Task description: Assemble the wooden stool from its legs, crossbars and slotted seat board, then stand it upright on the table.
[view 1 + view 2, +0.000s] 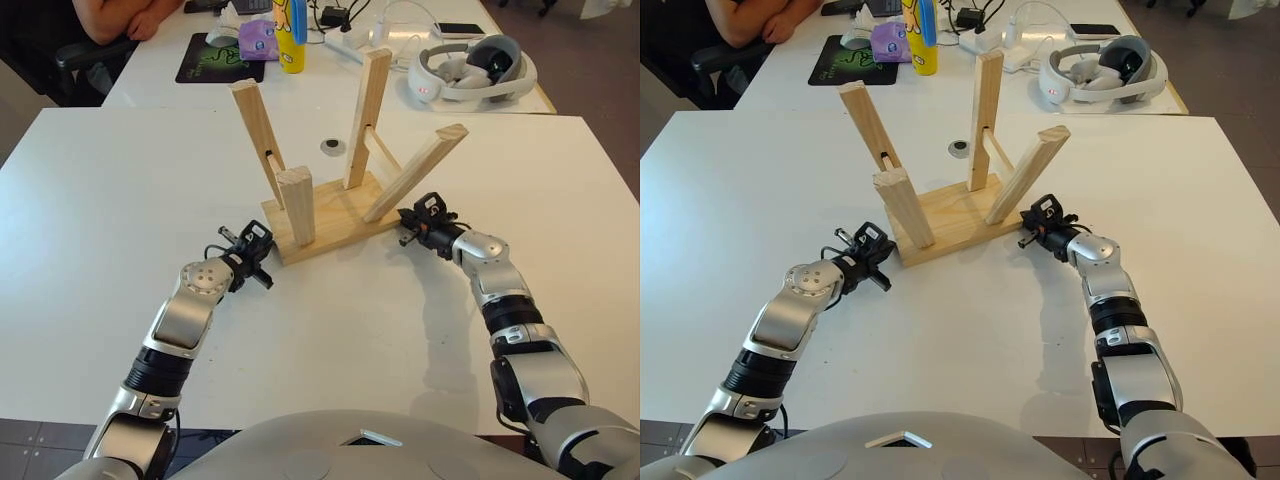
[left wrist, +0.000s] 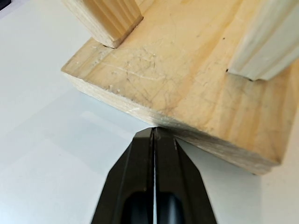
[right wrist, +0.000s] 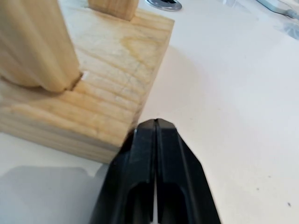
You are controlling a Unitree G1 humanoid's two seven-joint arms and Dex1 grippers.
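The wooden stool lies upside down in the middle of the white table, its slotted seat board (image 1: pixel 335 215) flat on the surface. Several legs stick up from the board: a near leg (image 1: pixel 297 208), a far-left leg (image 1: pixel 257 128), a tall far leg (image 1: pixel 366 118) and a right leg (image 1: pixel 415 173) leaning outward. My left gripper (image 2: pixel 153 131) is shut, its tips touching the board's near-left edge (image 2: pixel 140 112). At the board's right corner (image 3: pixel 135 116) my right gripper (image 3: pixel 155 122) is shut too, holding nothing.
A small dark round object (image 1: pixel 332 146) lies on the table behind the stool. The adjoining table at the back holds a white headset (image 1: pixel 470 68), a yellow bottle (image 1: pixel 290 40), a purple item (image 1: pixel 257 40) and cables. A person's arms (image 1: pixel 125 15) rest at the far left.
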